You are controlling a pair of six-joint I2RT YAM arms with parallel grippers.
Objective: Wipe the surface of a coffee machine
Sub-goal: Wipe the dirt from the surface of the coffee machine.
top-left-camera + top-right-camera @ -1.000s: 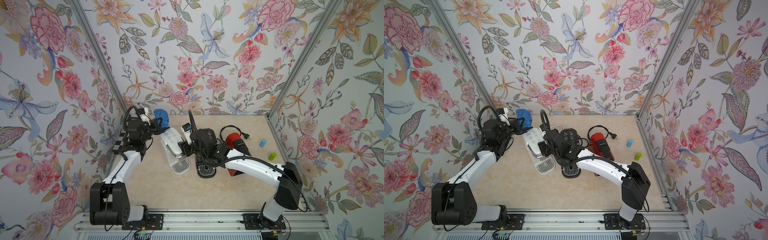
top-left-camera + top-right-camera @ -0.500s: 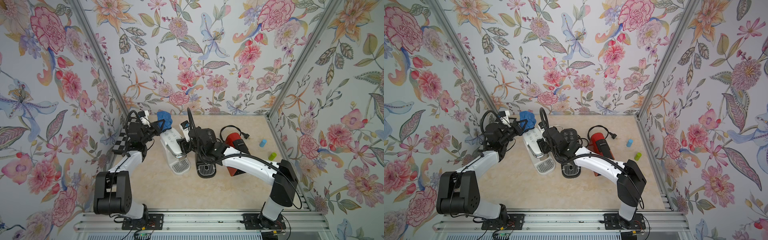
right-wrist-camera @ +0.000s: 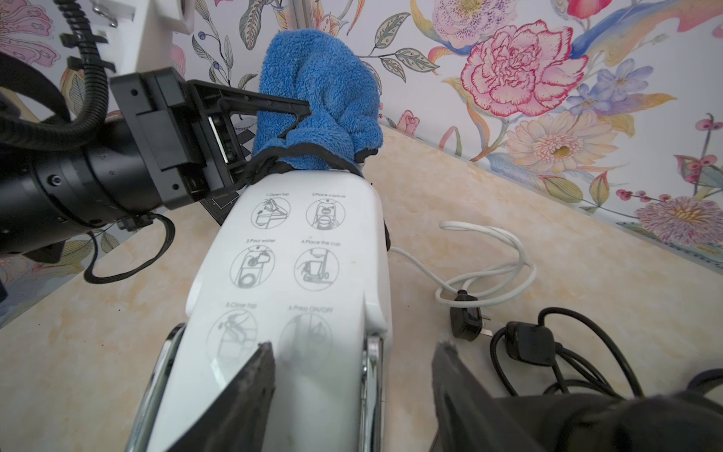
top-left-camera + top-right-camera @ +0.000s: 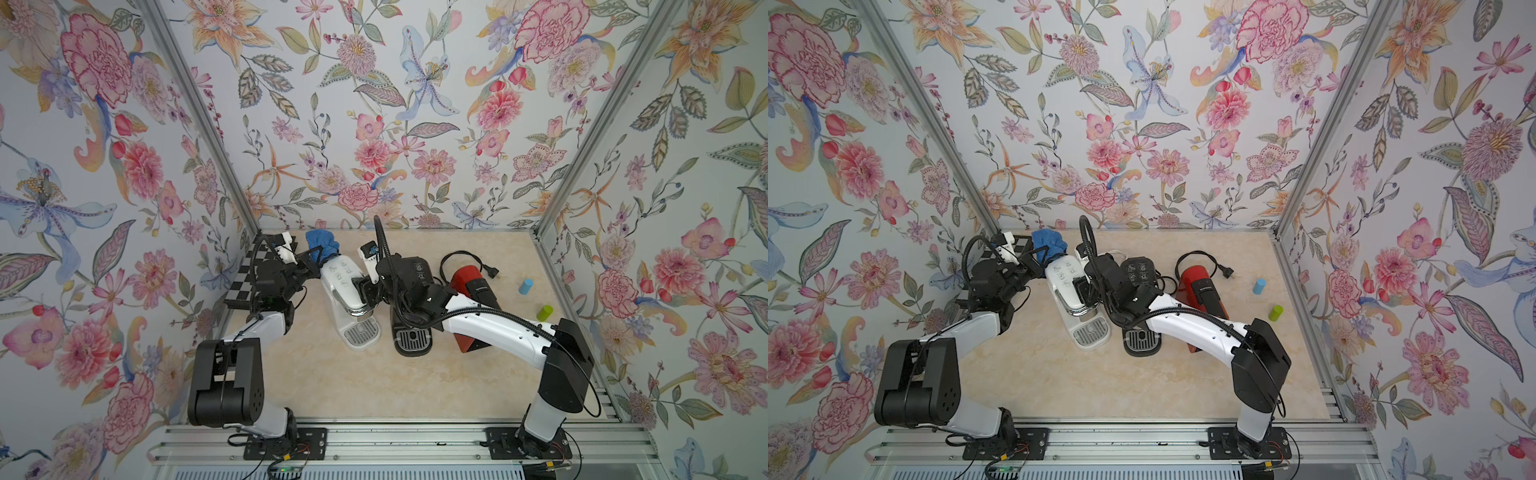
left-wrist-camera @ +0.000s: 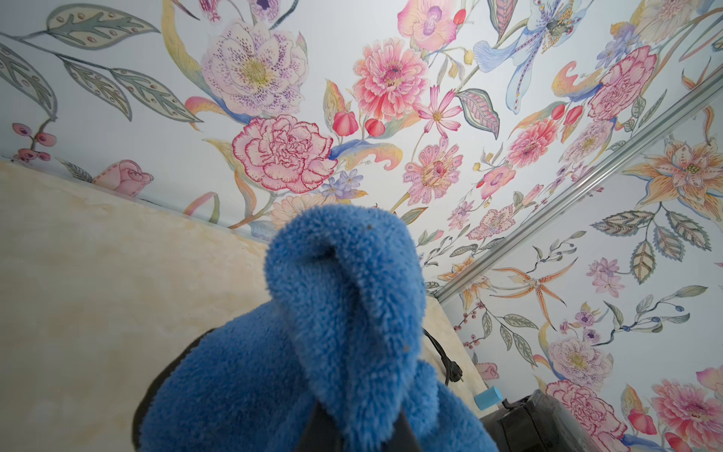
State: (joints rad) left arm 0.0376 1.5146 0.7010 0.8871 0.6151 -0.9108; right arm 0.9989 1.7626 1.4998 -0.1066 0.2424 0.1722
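A white coffee machine [image 4: 345, 282] [image 4: 1067, 282] [image 3: 297, 274] stands left of the table's middle in both top views. A printed instruction diagram covers its top. My left gripper [image 4: 318, 255] [image 4: 1040, 251] [image 3: 297, 121] [image 5: 364, 430] is shut on a fluffy blue cloth [image 4: 322, 243] [image 4: 1046, 243] [image 5: 332, 332] [image 3: 321, 101]. The cloth rests against the rear end of the machine's top. My right gripper [image 4: 365, 286] [image 4: 1081, 291] [image 3: 352, 364] is open at the machine's front end. One of its fingers lies over the top and the other hangs beside the machine's side, with a gap.
A black coffee machine [image 4: 411, 338] stands just right of the white one, under my right arm. A red machine [image 4: 473, 291] lies further right. A blue cylinder [image 4: 525, 286] and a green one [image 4: 544, 312] sit near the right wall. A white cord [image 3: 489, 270] and a black plug [image 3: 528, 340] trail behind.
My left arm has shifted, bringing the blue cloth slightly down onto the rear of the white machine's top. My right gripper has stayed at the machine's front, with its jaws barely narrower.
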